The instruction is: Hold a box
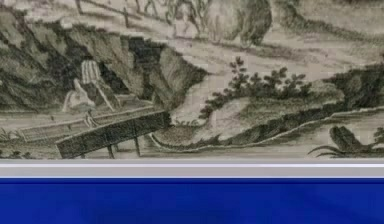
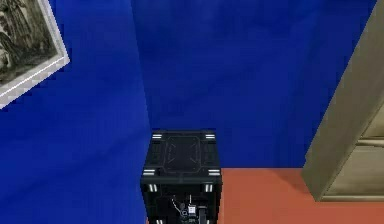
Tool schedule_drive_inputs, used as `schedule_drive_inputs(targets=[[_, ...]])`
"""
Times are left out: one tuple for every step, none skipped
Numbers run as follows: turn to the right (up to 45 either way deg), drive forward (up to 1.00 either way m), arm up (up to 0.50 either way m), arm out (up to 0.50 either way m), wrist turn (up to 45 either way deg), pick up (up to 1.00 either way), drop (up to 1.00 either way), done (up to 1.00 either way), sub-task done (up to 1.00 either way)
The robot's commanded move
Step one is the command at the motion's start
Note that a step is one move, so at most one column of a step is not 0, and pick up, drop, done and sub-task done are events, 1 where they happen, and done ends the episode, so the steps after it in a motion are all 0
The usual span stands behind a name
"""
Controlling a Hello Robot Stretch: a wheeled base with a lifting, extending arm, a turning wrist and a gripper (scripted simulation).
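Holding seems not yet begun: where the box is I cannot tell, nor whether the pincer is apart or together. A dark square bar [image 2: 183,165], pale-cornered, rises at 6 o'clock against smooth blue wall [image 2: 240,70]; a white-framed engraving [image 2: 25,45] hangs at 10 o'clock, a beige door [image 2: 350,140] at 3

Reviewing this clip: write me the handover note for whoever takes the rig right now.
Jaws: far end cannot be made out on the dark arm bar at the arm side view's bottom edge; cannot tell whether anything is held.
Ahead: a framed landscape picture on a blue wall.
Arm side: another framed picture, a beige door, reddish floor.
Done: no hold of a box confirmed.
Left: find a box, reach it, lift it clear.
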Motion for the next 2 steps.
schedule_drive_inputs(targets=[[0.0, 0.00, 0.10, 0.00, 0.0, 0.00, 0.00, 0.00, 0.00], [0.0, 0.00, 0.00, 0.00, 0.0, 0.00, 0.00, 1.00, 0.00]])
